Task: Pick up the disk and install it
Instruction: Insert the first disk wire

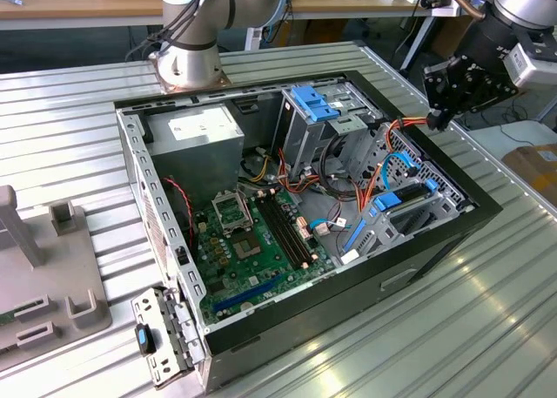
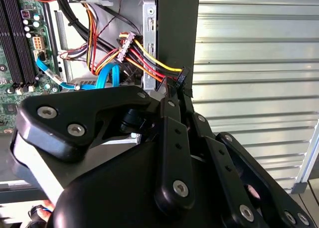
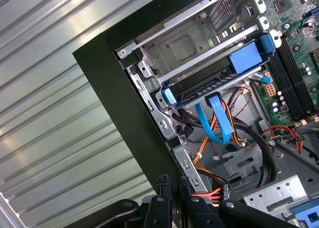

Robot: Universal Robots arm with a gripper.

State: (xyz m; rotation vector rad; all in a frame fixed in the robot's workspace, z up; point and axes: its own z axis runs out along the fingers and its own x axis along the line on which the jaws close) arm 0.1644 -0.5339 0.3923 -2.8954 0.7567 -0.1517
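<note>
Nearest us, the gripper (image 2: pixel 178 88) has its fingers drawn together, and no part of the disk lies between them. A black plug (image 2: pixel 180 77) on the end of the red, yellow and orange wires (image 2: pixel 149 62) sits right at the tips. We cannot tell whether it is pinched or merely touching. Just beyond stands the case wall (image 3: pixel 127 118), with the gripper close by its edge. Past that a loose blue cable (image 3: pixel 219 119) hangs in a loop. Behind it the disk (image 3: pixel 209 81) lies in its bay against the wall, with its blue carrier around it, apart from the gripper. Farther in is the board (image 3: pixel 294 63).

We judge the wires to be the main hazard. They crowd the gripper, and any pull could drag the plug, tug the bundle or catch a finger. The blue loop hangs near the bay's mouth and could be snagged or trapped against the disk. We cannot tell whether the carrier is fully home; if it is not, a nudge might skew it on its rails. The wall's edge looks close enough to strike.

As for writing, a white label (image 1: pixel 198 126) on the supply box (image 1: pixel 187 172) is too small for us to read.
</note>
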